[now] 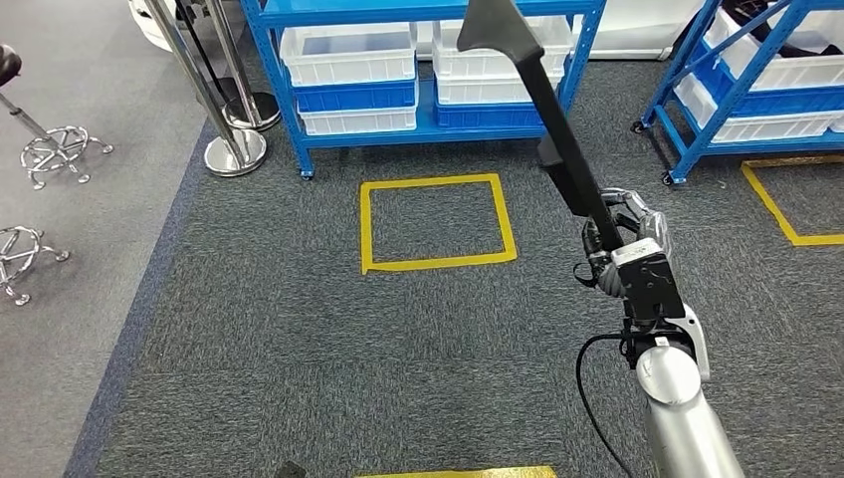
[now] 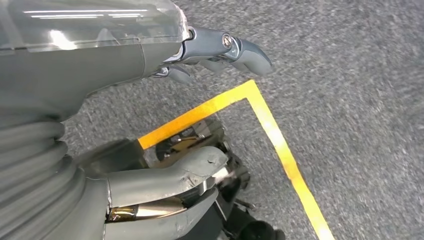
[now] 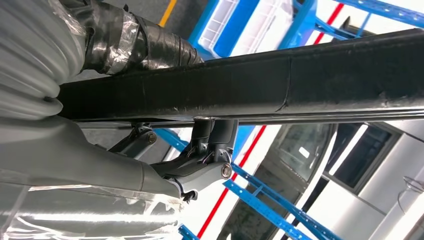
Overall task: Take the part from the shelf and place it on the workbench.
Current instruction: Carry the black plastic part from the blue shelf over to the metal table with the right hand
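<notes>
Part [image 1: 557, 139] is off the shelf [image 1: 428, 129], gripped in my right hand [image 1: 617, 244]; left hand [image 2: 200, 50] empty, table placement remains.

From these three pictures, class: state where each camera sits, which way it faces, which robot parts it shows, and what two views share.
Head view: high on the body, facing forward and down at carpet, a yellow tape square and a blue shelf; right hand grips a long black part.
Left wrist view: behind the left hand, facing the floor and yellow tape.
Right wrist view: behind the right hand, along the part.
Shared: head and right wrist views both show the part.
</notes>
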